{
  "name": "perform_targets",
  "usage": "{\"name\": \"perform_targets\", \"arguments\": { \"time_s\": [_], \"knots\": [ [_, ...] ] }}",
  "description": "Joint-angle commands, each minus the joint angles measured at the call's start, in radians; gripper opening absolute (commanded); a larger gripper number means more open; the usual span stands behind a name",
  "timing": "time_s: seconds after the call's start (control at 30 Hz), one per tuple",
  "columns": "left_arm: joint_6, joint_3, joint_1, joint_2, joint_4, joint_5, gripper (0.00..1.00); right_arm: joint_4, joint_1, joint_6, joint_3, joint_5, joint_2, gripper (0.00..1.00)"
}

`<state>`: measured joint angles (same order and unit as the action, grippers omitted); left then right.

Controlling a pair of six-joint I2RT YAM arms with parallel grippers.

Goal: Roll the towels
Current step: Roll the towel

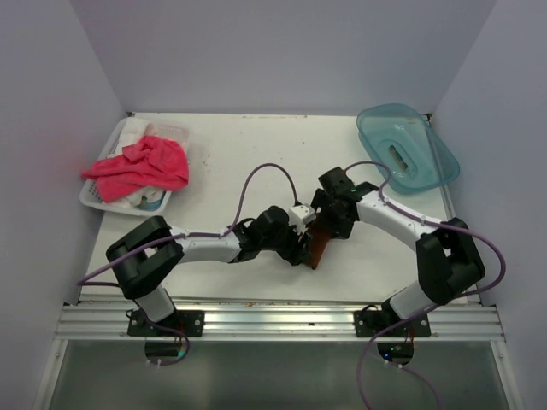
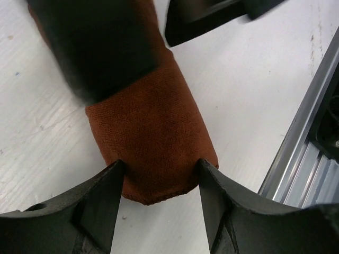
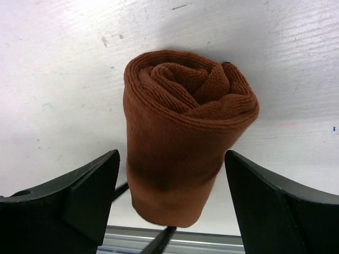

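The rust-brown towel (image 1: pixel 318 243) lies rolled into a tight cylinder on the white table, between the two arms. In the left wrist view my left gripper (image 2: pixel 161 169) has both fingertips against the sides of the roll's near end (image 2: pixel 153 132), closed on it. From the other end my right gripper (image 3: pixel 170 154) straddles the roll (image 3: pixel 185 121), which shows its spiral end. The right gripper is open, with a gap on each side. The pink-red towel (image 1: pixel 141 166) lies unrolled over a white basket (image 1: pixel 94 196) at the far left.
A teal plastic tray (image 1: pixel 406 149) sits at the far right corner. A white cloth with blue trim (image 1: pixel 149 201) peeks from the basket. The aluminium rail (image 1: pixel 273 320) runs along the near table edge, close to the roll.
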<state>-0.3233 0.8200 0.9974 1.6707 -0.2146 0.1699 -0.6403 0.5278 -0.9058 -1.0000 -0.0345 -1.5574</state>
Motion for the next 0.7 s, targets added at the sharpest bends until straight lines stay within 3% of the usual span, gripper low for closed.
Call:
{"name": "perform_targets", "arguments": {
  "time_s": [0.0, 0.2, 0.67],
  "knots": [
    [-0.083, -0.041, -0.069, 0.001, -0.121, 0.154, 0.61, -0.044, -0.014, 0.031, -0.02, 0.005, 0.086, 0.85],
    [-0.1, -0.039, -0.1, 0.024, -0.144, 0.22, 0.61, -0.024, -0.029, 0.031, 0.034, 0.011, 0.148, 0.87],
    [-0.105, -0.019, -0.1, 0.05, -0.14, 0.233, 0.61, 0.079, -0.022, 0.03, 0.075, 0.056, 0.066, 0.87]
  ]
}}
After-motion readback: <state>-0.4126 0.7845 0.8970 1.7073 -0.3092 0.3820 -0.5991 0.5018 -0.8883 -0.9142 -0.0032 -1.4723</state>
